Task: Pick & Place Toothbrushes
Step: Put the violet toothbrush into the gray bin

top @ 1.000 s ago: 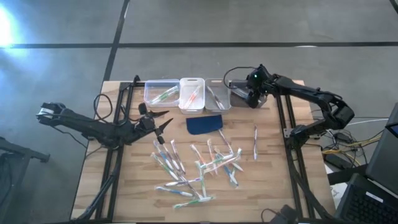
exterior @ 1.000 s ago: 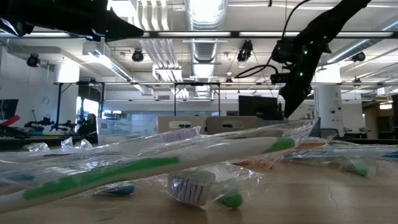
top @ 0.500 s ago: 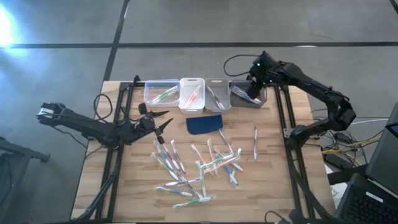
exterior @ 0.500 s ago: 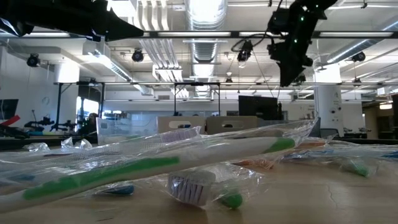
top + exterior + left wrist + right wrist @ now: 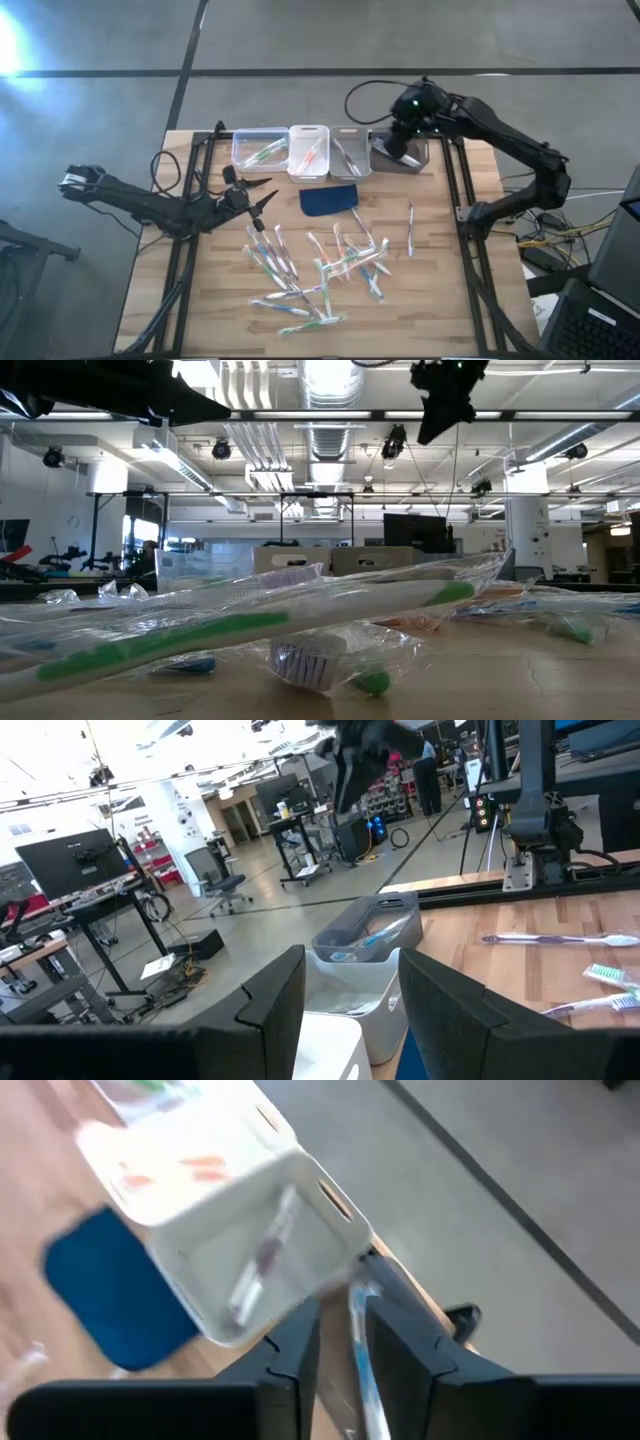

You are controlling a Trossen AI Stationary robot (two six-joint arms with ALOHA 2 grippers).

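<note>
Several toothbrushes (image 5: 315, 270) lie scattered on the wooden table's middle, and one (image 5: 410, 228) lies apart toward the right. A few more lie in the row of small bins (image 5: 309, 150) at the far edge. My right gripper (image 5: 397, 140) hangs nearly closed high above the dark grey rightmost bin (image 5: 402, 160). In its wrist view a blue-accented toothbrush (image 5: 362, 1350) shows between the fingers (image 5: 343, 1342); it seems to lie below in that bin (image 5: 365, 930). My left gripper (image 5: 264, 200) waits open above the table's left part, short of the blue pad (image 5: 330, 198).
The bins are a clear one (image 5: 258, 150), a white one, a light grey one (image 5: 350, 150) and the dark grey one, set side by side. Black frame rails (image 5: 190, 200) run along both table sides. Bare wood lies right of the single toothbrush.
My right gripper has risen straight up from just above the dark grey bin to well above it, drifting slightly toward the far edge. The left arm and the toothbrushes on the table have stayed put.
</note>
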